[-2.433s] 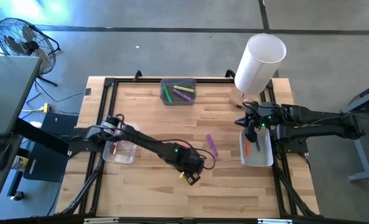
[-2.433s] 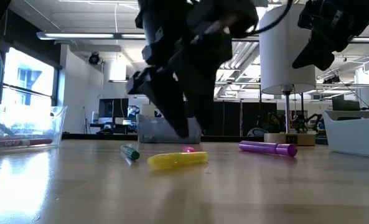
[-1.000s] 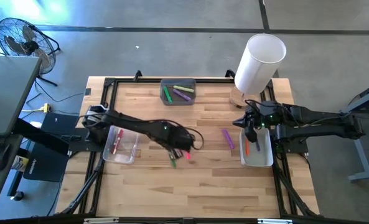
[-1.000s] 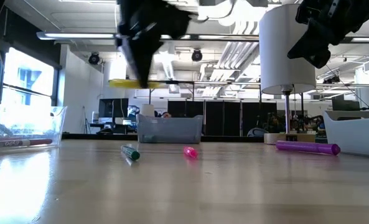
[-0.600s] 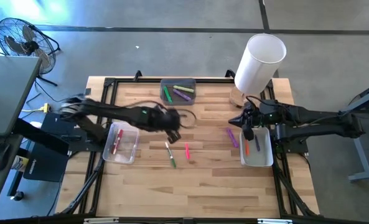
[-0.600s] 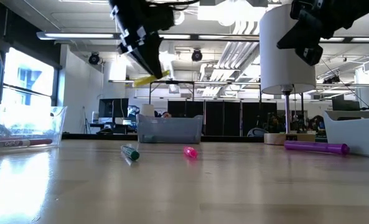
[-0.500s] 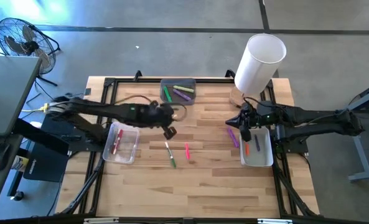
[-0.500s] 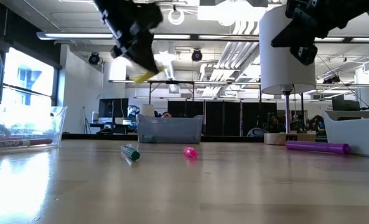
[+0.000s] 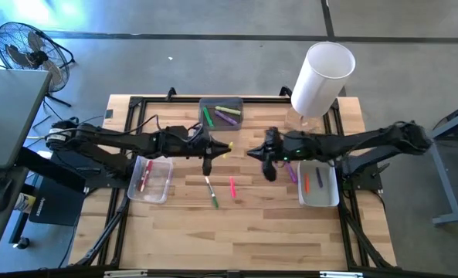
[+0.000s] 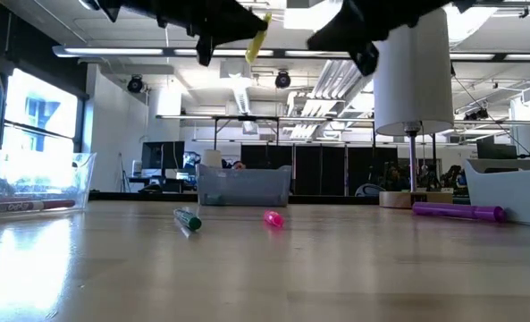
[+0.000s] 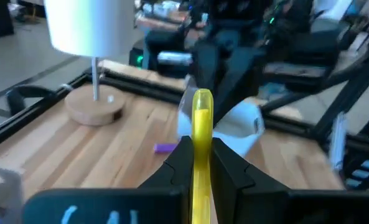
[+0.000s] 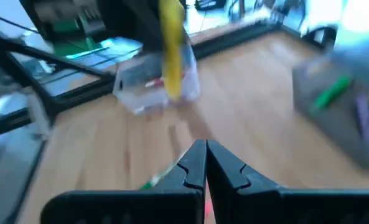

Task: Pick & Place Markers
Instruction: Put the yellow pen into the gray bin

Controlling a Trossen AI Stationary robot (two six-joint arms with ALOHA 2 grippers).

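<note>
left claw (image 9: pixel 213 151) clamps a yellow marker (image 11: pixel 201 142) high over mid-surface; right claw (image 9: pixel 268 164), pinched together and empty, faces it closely. collision or a fumbled marker looks the main risk.

Grey concrete floor (image 9: pixel 174 23), a floor fan (image 9: pixel 24 48), what seems a bright window (image 10: pixel 32 121).
</note>
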